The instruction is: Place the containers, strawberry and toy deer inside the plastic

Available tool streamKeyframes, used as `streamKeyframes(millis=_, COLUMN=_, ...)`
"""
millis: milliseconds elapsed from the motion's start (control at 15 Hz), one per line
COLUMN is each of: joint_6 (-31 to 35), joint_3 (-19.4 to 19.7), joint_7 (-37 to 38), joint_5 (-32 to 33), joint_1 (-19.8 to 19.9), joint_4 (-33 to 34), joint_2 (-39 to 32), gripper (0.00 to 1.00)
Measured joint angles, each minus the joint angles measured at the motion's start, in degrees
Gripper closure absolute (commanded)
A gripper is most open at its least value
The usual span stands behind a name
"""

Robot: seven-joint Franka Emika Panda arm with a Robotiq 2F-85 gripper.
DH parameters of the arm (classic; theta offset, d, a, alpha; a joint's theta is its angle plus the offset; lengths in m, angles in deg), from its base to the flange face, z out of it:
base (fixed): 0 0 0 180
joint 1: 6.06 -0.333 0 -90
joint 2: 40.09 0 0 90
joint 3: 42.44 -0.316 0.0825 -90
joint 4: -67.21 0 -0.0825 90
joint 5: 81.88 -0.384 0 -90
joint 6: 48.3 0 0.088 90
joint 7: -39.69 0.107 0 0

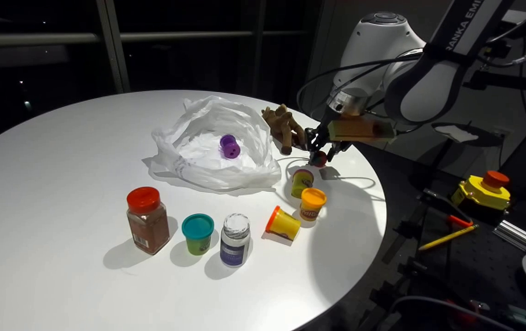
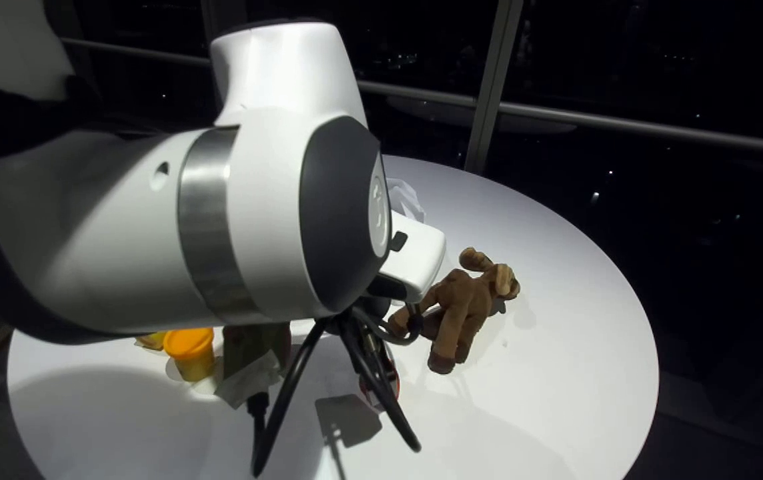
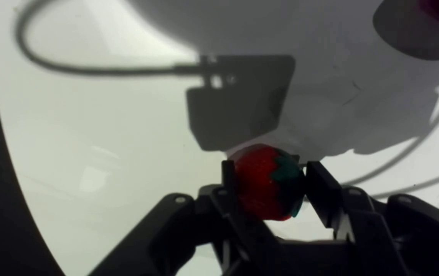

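My gripper point(image 3: 270, 180) has its black fingers on either side of the red strawberry point(image 3: 256, 184), both appearing to touch it at the table. The translucent plastic point(image 1: 171, 158) lies open with a purple container point(image 1: 231, 149) inside. Between bag and gripper rests the brown toy deer point(image 1: 283, 126), lying on its side. Outside the bag stand a red-lidded jar point(image 1: 149, 227), a teal cup point(image 1: 197, 235), a white-capped bottle point(image 1: 235, 246), an orange cup point(image 1: 312, 204) and a purple-lidded yellow cup point(image 1: 300, 185). A yellow cup point(image 1: 286, 224) with an orange lid lies tipped over.
The round white table point(image 1: 60, 193) carries everything, and its edge runs close by the gripper in the wrist view. My arm point(image 2: 275, 200) blocks much of the table in an exterior view. Cables hang from the wrist near the deer.
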Motion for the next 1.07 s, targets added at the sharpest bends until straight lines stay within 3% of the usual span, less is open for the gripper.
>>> streamKeyframes(millis=600, joint_6=-1.9, joint_3=1.6, joint_7=-0.1, joint_5=0.0, joint_1=-2.9, joint_4=0.5, joint_2=1.7, gripper=0.77)
streamKeyframes(millis=1067, joint_6=-12.3, joint_3=-1.4, joint_7=-0.1, joint_5=0.2, joint_1=-12.7, joint_4=2.9, joint_2=14.7, gripper=0.77)
